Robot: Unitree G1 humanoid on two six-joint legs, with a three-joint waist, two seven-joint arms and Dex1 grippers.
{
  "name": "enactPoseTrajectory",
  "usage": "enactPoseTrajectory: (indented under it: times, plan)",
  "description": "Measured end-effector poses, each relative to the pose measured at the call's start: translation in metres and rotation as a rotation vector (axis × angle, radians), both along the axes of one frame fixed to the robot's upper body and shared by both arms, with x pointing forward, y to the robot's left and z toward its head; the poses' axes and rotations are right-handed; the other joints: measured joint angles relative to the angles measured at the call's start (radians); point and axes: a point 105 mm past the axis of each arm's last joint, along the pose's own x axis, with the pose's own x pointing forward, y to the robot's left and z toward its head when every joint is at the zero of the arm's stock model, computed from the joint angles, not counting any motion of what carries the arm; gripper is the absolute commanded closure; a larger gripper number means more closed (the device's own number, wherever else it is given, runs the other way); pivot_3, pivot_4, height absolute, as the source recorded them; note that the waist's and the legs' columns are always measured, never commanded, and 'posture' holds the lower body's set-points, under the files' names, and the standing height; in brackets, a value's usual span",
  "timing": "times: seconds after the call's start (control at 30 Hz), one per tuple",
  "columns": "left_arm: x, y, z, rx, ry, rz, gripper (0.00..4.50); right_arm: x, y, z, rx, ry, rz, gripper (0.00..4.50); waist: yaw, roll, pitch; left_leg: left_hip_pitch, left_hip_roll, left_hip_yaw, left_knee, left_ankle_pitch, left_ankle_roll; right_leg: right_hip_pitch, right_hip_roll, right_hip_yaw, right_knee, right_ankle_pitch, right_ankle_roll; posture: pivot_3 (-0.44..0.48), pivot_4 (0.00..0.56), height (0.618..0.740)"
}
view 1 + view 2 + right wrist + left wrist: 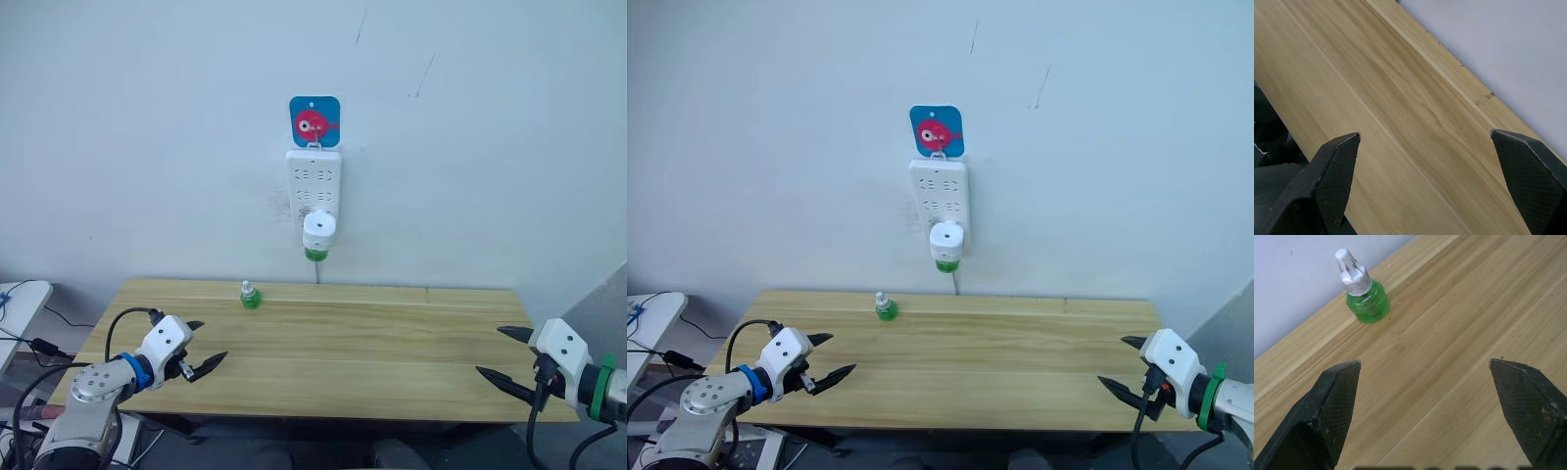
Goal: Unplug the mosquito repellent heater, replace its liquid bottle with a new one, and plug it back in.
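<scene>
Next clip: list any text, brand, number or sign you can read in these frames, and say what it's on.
No readable words, brands or numbers.
Blue card on the wall above the power strip: a pink picture, no lettering visible.
Heater plugged into the strip: no marking can be made out.
Green bottle on the table: its white neck band has grey specks, too blurred to read.

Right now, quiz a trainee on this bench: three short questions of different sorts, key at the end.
1. True or false: the mosquito repellent heater is plugged into the power strip.
2. The spare green bottle stands on the: A) table B) floor C) power strip.
3. Fill in: both the left hand and the right hand are ____.

Key: 1 true; 2 A; 3 open.
</scene>
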Motion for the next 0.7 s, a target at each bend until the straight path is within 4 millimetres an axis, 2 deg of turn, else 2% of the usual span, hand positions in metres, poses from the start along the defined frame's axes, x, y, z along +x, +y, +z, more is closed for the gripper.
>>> enactPoseTrajectory:
  times: [0.7]
  plan:
    - [0.0028,0.0021,0.0017,0.018,0.01,0.002,0.0,-0.005,0.0038,-0.0007,0.009,0.019,0.007,0.03,-0.001,0.0,0.009,0.0,0.0,0.0,0.0,0.0,0.0,-0.001,0.0,0.0,0.0,0.0,0.0,0.033,0.039,0.697]
